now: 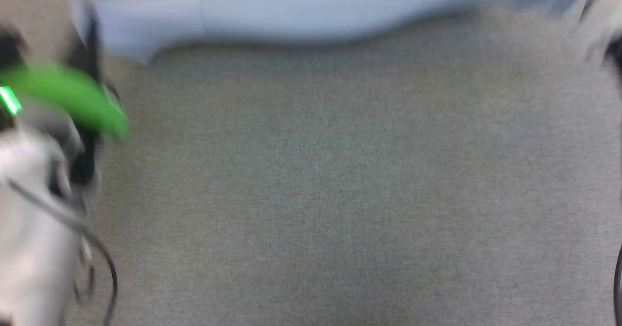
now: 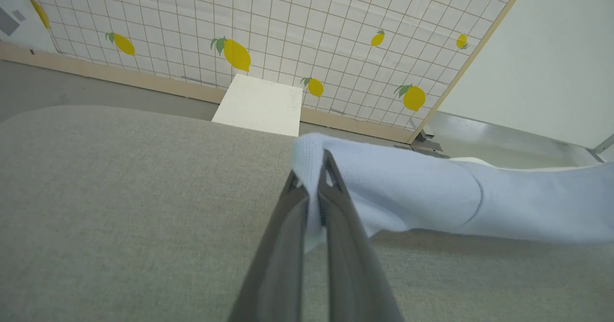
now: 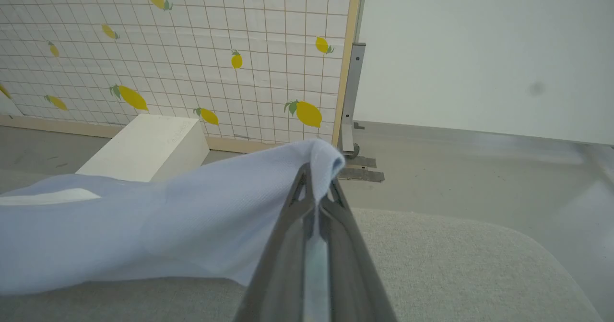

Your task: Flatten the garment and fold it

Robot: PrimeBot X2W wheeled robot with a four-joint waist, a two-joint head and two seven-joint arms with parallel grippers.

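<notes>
The left gripper point(image 2: 311, 168) is clenched on one end of the shirt point(image 2: 431, 197), and the right gripper point(image 3: 316, 180) is clenched on the other. The shirt hangs stretched wide between them, over the worktop point(image 2: 120, 192) near its far edge. A box point(image 2: 259, 103) stands on the floor beyond.

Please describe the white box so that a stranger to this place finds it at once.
Look at the screen printed with a grid and yellow lemons, standing behind the grey surface. At its foot, on the floor, sits the white box. Unlike the soft light blue garment nearby, it is blocky, plain and flat-sided.
</notes>
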